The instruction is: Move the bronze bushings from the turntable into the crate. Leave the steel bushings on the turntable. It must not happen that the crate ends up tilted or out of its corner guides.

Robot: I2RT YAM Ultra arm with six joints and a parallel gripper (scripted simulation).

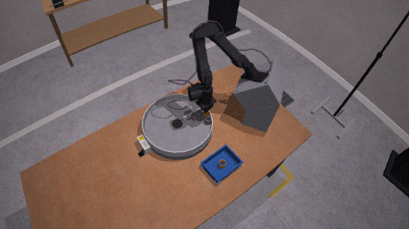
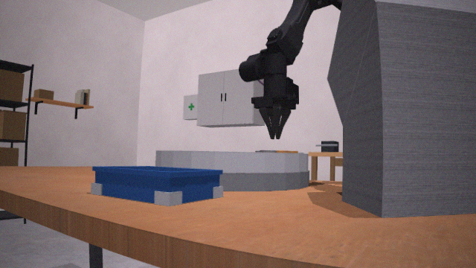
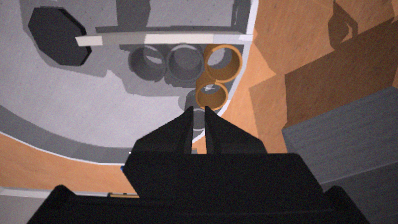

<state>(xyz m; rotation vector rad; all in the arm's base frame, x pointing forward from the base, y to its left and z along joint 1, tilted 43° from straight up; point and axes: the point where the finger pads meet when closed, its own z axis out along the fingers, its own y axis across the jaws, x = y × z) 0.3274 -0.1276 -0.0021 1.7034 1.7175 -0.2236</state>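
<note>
My gripper (image 1: 205, 111) (image 2: 275, 138) (image 3: 199, 111) points down above the turntable (image 1: 172, 141) (image 2: 242, 161) (image 3: 100, 120), near its rim. It is almost closed, with a narrow gap and nothing between the fingertips. In the wrist view a larger bronze bushing (image 3: 231, 74) and a smaller bronze bushing (image 3: 212, 102) stand upright by the rim, just beyond the fingertips. Two steel bushings (image 3: 186, 62) (image 3: 137, 64) stand left of them. A small steel bushing (image 3: 198, 120) shows partly between and beneath the fingers. Another bronze bushing (image 1: 221, 165) stands in the blue crate (image 1: 217, 174) (image 2: 130, 184).
A pale bar (image 3: 170, 38) crosses the turntable behind the bushings, near the black hub (image 1: 177, 123) (image 3: 57, 37). A large grey block (image 1: 256, 106) (image 2: 416, 123) (image 3: 350, 130) stands right of the turntable. A small white-and-yellow device (image 1: 144, 145) sits at the turntable's near left edge.
</note>
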